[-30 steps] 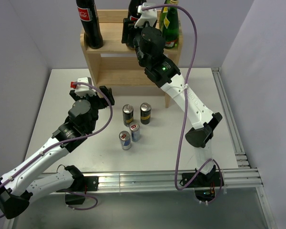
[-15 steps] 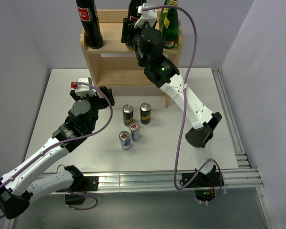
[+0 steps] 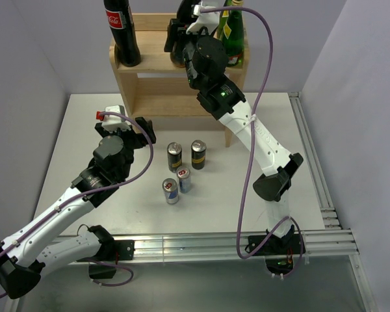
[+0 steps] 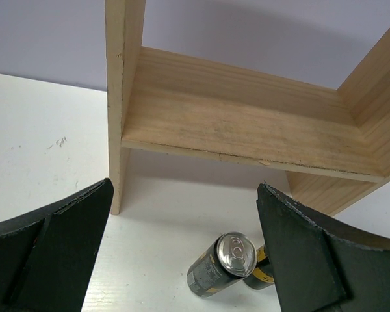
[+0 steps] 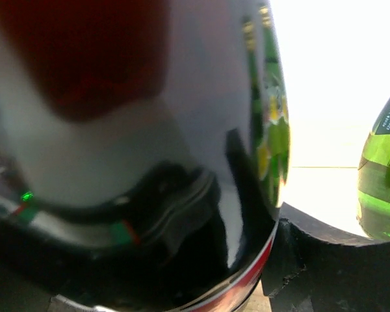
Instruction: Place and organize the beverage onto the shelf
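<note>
Right wrist: dark bottle [image 5: 149,162] clamped betw right claw [image 3: 182,34] tips, atop shelf [image 3: 149,62].

The shelf [image 4: 247,127] is pale bare wood. It looks dull, with fine grain lines and a slightly rough front edge. The counter [image 4: 45,149] is white and matt, with a few small scuff marks. The can [image 4: 236,252] has a shiny metal top and a smooth, glossy side. The dark bottle [image 5: 182,162] is very glossy and works like a mirror. The green bottle [image 5: 380,182] is see-through and shiny. The left tool [image 4: 184,195] has black fingers [image 4: 305,260], dull and a little rough.
</note>
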Controlling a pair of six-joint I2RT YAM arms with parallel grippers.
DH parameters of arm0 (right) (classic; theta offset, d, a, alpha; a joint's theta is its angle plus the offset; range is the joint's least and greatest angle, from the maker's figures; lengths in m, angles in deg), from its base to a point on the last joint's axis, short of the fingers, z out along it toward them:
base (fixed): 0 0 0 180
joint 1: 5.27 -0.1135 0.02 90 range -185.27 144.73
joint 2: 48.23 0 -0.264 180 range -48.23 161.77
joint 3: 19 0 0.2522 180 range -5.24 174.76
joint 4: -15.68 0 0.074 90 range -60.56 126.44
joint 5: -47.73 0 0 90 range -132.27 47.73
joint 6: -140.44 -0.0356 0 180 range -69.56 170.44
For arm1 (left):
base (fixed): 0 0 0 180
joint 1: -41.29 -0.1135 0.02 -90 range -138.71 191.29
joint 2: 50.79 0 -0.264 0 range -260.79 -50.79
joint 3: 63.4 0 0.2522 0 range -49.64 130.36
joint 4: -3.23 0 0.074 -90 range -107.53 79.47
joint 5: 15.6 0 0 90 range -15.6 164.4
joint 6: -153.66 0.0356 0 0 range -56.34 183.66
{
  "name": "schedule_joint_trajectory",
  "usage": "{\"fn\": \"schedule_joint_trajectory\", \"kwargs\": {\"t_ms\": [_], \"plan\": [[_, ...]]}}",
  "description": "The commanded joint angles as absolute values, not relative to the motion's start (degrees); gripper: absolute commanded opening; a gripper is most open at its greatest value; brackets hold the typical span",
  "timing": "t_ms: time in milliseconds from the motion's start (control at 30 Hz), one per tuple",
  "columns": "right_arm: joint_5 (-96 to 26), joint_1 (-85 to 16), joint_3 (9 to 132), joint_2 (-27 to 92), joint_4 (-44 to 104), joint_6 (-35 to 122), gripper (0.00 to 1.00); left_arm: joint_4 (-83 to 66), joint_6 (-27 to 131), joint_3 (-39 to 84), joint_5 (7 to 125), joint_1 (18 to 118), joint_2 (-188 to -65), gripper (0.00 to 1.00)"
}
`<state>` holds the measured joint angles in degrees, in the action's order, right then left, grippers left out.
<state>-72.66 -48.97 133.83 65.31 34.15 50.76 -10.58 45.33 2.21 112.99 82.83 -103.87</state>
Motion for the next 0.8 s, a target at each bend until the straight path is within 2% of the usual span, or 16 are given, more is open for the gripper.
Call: {"fn": "schedule_joint_trajectory", "kwargs": {"t_ms": [0,500,767], "plan": [[-72.85,-48.6,133.89,62.95,31.11,50.62,0.73,-7.89,44.5,1.95,111.93,82.43,-103.26,0.99],[-73.03,-48.42,135.04,64.98,29.61,51.5,0.72,-7.45,44.32,1.77,111.23,81.9,-103.96,0.99],[-72.68,-47.98,135.56,66.38,29.61,50.97,0.77,-7.36,44.23,1.6,110.61,81.11,-104.4,0.99]]}}
